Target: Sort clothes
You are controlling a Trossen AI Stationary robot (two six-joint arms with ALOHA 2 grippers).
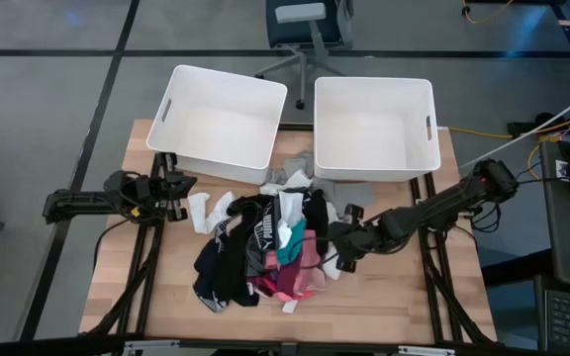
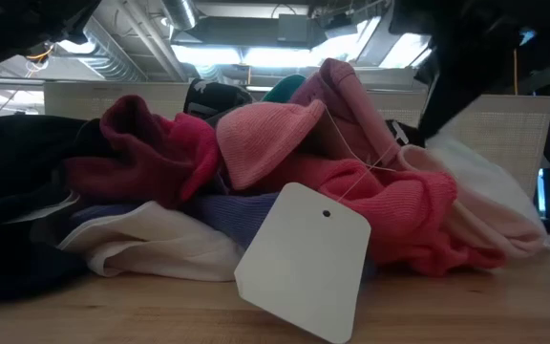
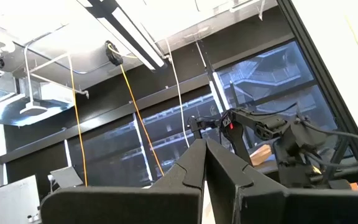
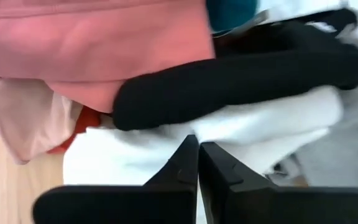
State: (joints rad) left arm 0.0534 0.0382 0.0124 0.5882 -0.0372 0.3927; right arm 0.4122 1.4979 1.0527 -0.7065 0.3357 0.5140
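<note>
The clothes (image 1: 265, 247) lie heaped in the middle of the wooden table: black, white, teal, pink and red pieces. In the low view, pink and red knits (image 2: 285, 143) top the heap and a white card tag (image 2: 304, 258) leans at its front. My right gripper (image 1: 336, 252) is at the heap's right side, slanting down, shut at a white garment (image 4: 260, 118) that lies under a black one (image 4: 229, 87). My left gripper (image 1: 179, 188) stays shut at the table's left edge, pointing upward into the room (image 3: 205, 146), apart from the clothes. My right gripper meets the white garment at its near edge (image 4: 166, 134), the shut fingertips (image 4: 188, 149) slanting down from the table's right side. The tips themselves hide how much cloth lies between them, and how many layers. The garment rests on the heap, slack, under the black piece.
Two white plastic bins stand side by side at the table's far edge, the left bin (image 1: 221, 119) and the right bin (image 1: 374, 124), both showing bare floors. Bare wood (image 1: 394, 297) lies near the front right. An office chair (image 1: 300, 30) stands beyond the table.
</note>
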